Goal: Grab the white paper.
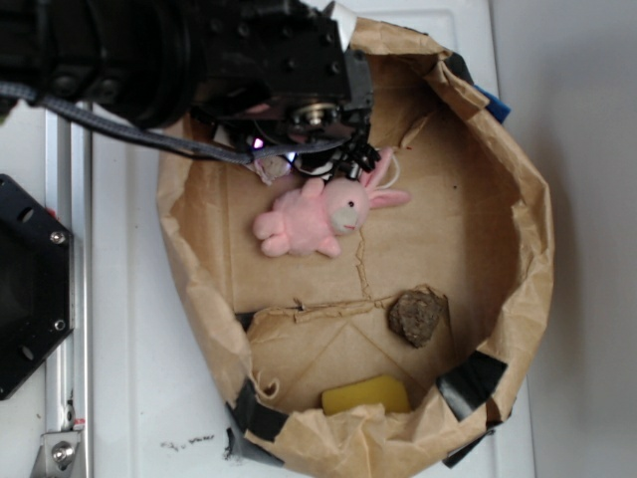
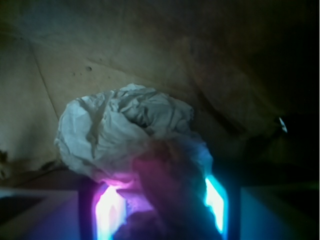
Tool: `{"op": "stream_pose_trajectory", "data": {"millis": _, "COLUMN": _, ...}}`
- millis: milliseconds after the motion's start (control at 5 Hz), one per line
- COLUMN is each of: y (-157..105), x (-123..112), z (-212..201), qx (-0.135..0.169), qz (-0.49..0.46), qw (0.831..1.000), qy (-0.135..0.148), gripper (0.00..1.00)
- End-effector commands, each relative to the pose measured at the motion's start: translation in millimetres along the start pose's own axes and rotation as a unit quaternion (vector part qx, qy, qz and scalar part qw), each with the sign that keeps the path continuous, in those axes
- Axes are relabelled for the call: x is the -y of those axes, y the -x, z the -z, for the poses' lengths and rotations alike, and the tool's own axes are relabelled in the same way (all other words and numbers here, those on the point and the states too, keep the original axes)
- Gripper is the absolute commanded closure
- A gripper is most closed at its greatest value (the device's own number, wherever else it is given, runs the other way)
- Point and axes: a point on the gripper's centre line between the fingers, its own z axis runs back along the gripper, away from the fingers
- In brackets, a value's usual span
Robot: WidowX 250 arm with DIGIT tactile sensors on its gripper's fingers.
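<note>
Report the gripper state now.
Gripper: around the white paper, but whether it has shut on it cannot be told.

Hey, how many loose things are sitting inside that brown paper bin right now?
4. White paper under the gripper at the top; pink bunny just below it; brown lump lower right; yellow block at the bottom wall. The arm may hide more.

No text, label, brand, number or sign can be read in either view. Every surface in sight is unmarked, save for black scribbles on the white table top, or too dark and blurred to make out.
</note>
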Motion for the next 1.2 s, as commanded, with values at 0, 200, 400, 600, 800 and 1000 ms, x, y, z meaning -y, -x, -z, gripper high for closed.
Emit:
{"op": "stream_pose_trajectory", "data": {"millis": 0, "y": -0.4, "x": 0.2, "z": -16.9, "qx": 0.010, "qz": 0.031, "qw": 0.999, "qy": 0.028, "gripper": 1.00}}
{"op": "stream_pose_trajectory", "data": {"millis": 200, "y": -5.4, "x": 21.0, "z": -49.1, "qx": 0.006, "qz": 0.152, "qw": 0.983, "qy": 0.102, "gripper": 1.00}}
{"op": "stream_pose_trajectory", "data": {"millis": 400, "y": 4.6, "x": 37.4, "z": -89.3, "qx": 0.045, "qz": 0.272, "qw": 0.954, "qy": 0.115, "gripper": 1.00}}
{"op": "stream_pose_trajectory", "data": {"millis": 600, "y": 23.3, "x": 41.4, "z": -124.2, "qx": 0.024, "qz": 0.388, "qw": 0.911, "qy": 0.136, "gripper": 1.00}}
{"op": "stream_pose_trajectory", "data": {"millis": 800, "y": 37.3, "x": 37.6, "z": -143.5, "qx": -0.030, "qz": 0.496, "qw": 0.852, "qy": 0.163, "gripper": 1.00}}
{"op": "stream_pose_trajectory", "data": {"millis": 1000, "y": 48.0, "x": 36.4, "z": -164.1, "qx": -0.034, "qz": 0.599, "qw": 0.780, "qy": 0.178, "gripper": 1.00}}
